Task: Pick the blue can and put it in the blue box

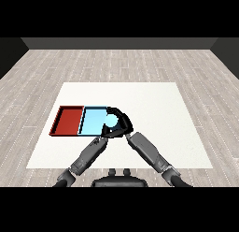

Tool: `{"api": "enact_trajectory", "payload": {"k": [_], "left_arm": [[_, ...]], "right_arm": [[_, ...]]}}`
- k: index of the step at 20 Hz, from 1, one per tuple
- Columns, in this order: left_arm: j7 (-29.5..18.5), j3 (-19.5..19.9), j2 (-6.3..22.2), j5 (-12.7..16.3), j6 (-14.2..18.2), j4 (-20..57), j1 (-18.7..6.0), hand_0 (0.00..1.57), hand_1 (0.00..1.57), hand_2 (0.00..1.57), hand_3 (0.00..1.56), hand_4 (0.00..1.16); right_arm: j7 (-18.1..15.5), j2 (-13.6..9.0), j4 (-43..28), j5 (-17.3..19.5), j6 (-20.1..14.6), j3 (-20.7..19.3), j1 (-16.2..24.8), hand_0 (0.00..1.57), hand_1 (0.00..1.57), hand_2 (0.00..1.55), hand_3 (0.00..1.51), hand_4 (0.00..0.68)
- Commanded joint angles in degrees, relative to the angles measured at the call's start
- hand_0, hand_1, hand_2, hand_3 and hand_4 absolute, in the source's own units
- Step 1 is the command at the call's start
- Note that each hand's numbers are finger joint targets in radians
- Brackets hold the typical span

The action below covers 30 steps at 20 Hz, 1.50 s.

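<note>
Fingers of the right hand [122, 123] are curled round the blue can [111, 119], held upright over the blue tray's [91, 122] right edge, being passed to the left hand.

A white table [154, 128] sits square in the middle of the room, its top pale and evenly lit. All around it runs a floor [116, 62] of grey wooden planks, stretching back to a dark wall [119, 43] at the far end.
</note>
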Motion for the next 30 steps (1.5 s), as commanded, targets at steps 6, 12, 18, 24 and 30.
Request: {"api": "enact_trajectory", "payload": {"k": [6,12,18,24,30], "left_arm": [[0.1,1.8,-0.6,-0.8,-0.6,4.3,-4.1,1.57,1.57,1.57,1.50,1.14],[2.3,5.5,1.2,-4.5,-2.6,1.2,-1.5,1.57,1.57,1.57,1.51,1.13],[2.9,4.0,-0.5,-7.4,1.5,0.8,-1.0,1.57,1.57,1.57,1.50,1.13],[-0.9,8.9,0.8,-8.2,-1.1,7.6,-3.1,1.57,1.57,1.57,1.49,1.13],[5.6,9.9,7.5,-9.1,-2.9,3.8,-0.8,1.57,1.57,1.57,1.51,1.13]], "right_arm": [[1.3,0.4,-3.5,2.5,1.4,-2.2,4.7,0.00,0.00,0.00,0.00,0.000],[2.3,-1.7,-8.8,2.3,7.3,-6.6,8.3,0.00,0.00,0.00,0.00,0.000],[5.3,-3.7,-17.7,1.6,7.8,-10.2,13.0,0.00,0.00,0.00,0.00,0.000],[2.2,-6.3,-25.2,0.5,9.0,-13.4,22.1,0.00,0.00,0.00,0.00,0.000],[0.8,-11.7,-28.6,-5.3,13.6,-23.8,25.9,0.00,0.00,0.00,0.00,0.000]]}}
